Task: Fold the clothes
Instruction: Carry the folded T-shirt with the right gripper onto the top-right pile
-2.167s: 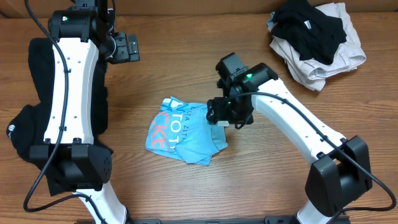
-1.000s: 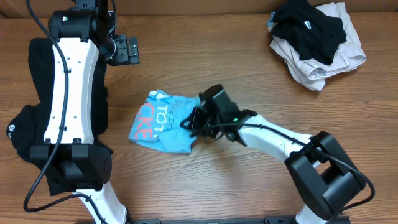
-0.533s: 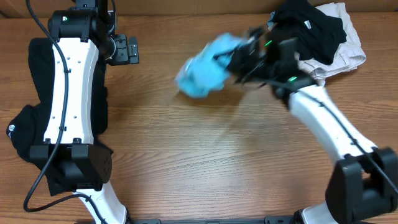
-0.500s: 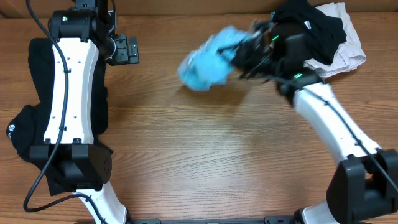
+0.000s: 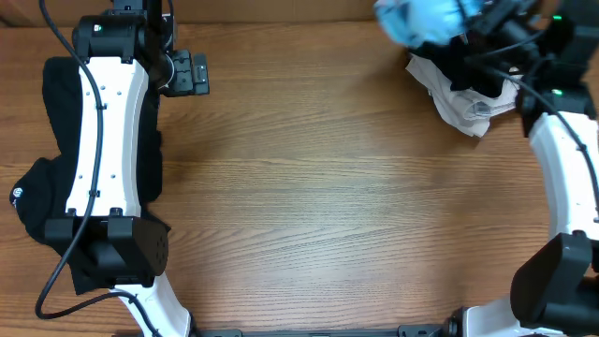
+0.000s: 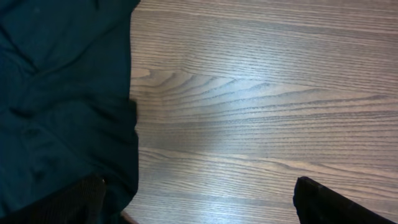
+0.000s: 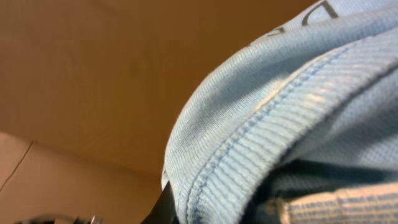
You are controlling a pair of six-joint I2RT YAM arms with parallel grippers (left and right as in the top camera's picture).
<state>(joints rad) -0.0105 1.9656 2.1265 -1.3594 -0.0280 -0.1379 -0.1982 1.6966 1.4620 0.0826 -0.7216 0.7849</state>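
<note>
While the right gripper [image 5: 468, 21] is up at the far right edge of the table [image 5: 328, 206], the blue shirt [image 5: 421, 19] is bunched at it, off the wood and blurred in the overhead view. In the right wrist view the shirt [image 7: 280, 124] fills about the right half of the frame, its ribbed hem close against the lens. The fingers are buried in cloth, so how wide the jaws stand cannot be seen, but they have hold of the shirt.

Just below the shirt lies a pile [image 5: 468, 98] of clothes, black over beige. The right arm [image 5: 562, 159] reaches across the pile's right side and hides part of it. From overhead the shirt overlaps the pile's top left corner; whether the two touch cannot be told.

Well apart from all this, the left gripper [image 5: 187, 73] hangs near the far left corner. In its own wrist view the left gripper [image 6: 199, 208] is spread wide with nothing between the fingertips [image 6: 329, 202], only bare wood beneath. A black cloth [image 5: 37, 201] lies along the table's left edge, much of it covered from above by the white left arm [image 5: 103, 140]. The same black cloth [image 6: 62, 93] fills the left side of the left wrist view, reaching down to the finger on that side.
</note>
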